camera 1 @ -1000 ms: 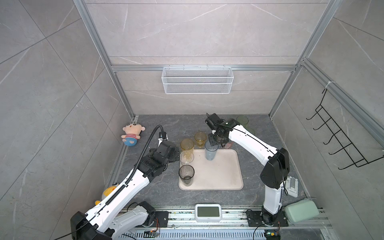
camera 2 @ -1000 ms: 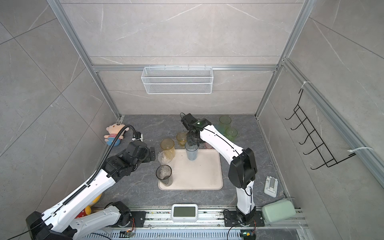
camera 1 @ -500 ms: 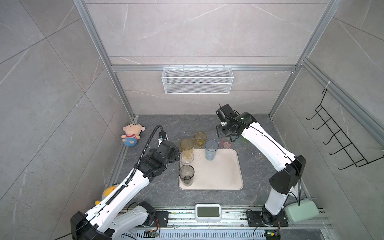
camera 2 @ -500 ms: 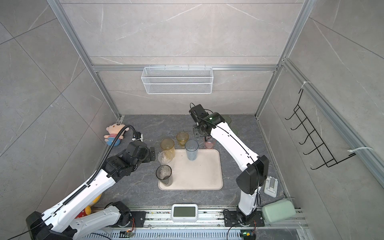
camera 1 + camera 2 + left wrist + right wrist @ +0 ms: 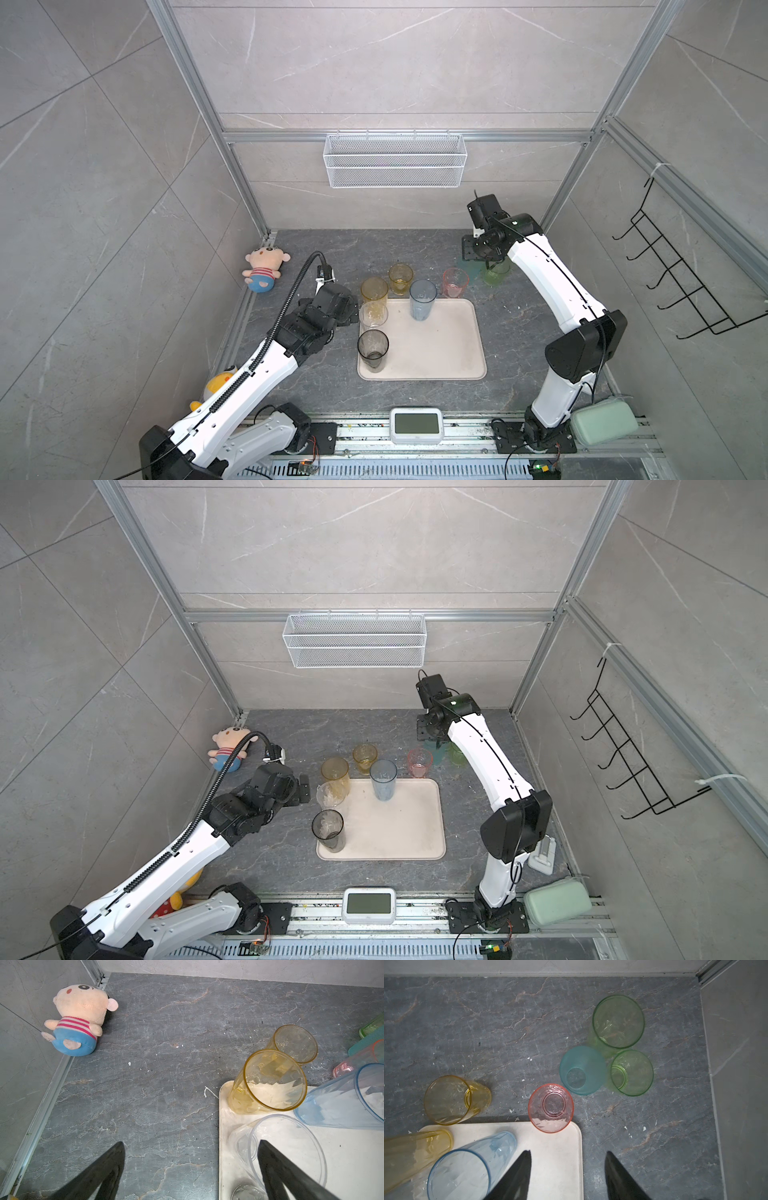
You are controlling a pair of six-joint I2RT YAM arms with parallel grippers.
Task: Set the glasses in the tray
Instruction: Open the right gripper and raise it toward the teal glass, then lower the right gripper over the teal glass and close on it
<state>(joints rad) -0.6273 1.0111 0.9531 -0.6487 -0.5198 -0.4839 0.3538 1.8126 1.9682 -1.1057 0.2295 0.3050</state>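
Teal glass (image 5: 434, 756) stands half hidden under the empty, part-open right pincer (image 5: 568, 1151); left pincer (image 5: 191, 1141) gapes wide, empty.

Plush doll (image 5: 264, 270) in a striped shirt lies by the left wall, on the dark marbled tabletop (image 5: 374, 249). White wire basket (image 5: 395, 162) hangs on the back wall, black hook rack (image 5: 681, 274) on the right wall. Front rail: small white display unit (image 5: 417, 425) at centre, pale green case (image 5: 603, 424) at right. Yellow toy duck (image 5: 218, 384) front left, partly hidden.
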